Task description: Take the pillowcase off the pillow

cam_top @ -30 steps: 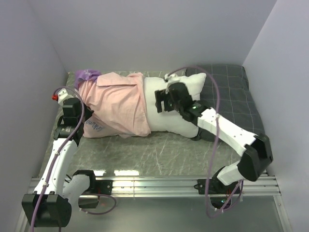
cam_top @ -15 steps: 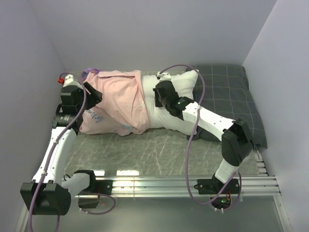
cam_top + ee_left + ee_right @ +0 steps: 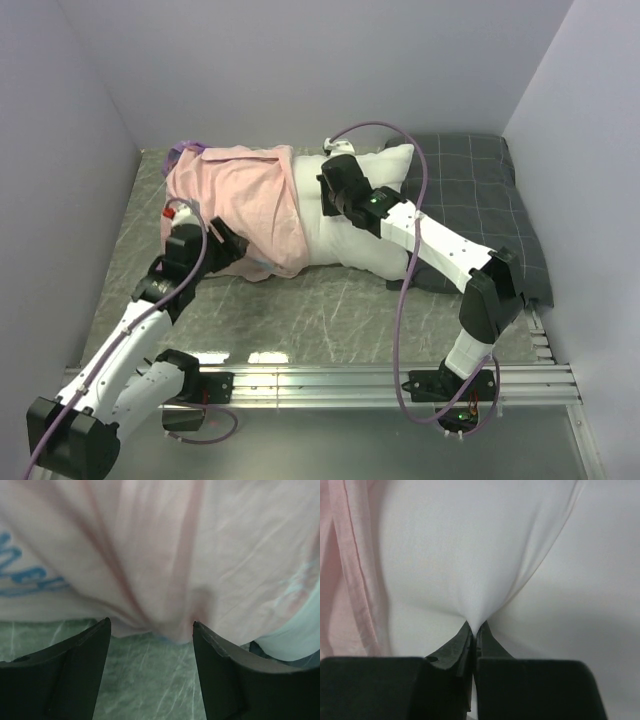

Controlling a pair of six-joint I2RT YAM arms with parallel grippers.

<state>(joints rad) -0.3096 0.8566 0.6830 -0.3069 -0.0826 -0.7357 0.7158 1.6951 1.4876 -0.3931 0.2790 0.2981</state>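
Right pincer (image 3: 475,628) was clenched on a pinch of the white pillow (image 3: 350,245). Left pincer (image 3: 152,630) stood released at the pink pillowcase (image 3: 235,195) hem. The case covered the pillow's left end on the worktop (image 3: 330,300).

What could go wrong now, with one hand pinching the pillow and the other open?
The right hand pinches only a small fold of the pillow, so it may slip under a pull. The open left hand faces the pillowcase edge low over the table; it might catch the pillow too.
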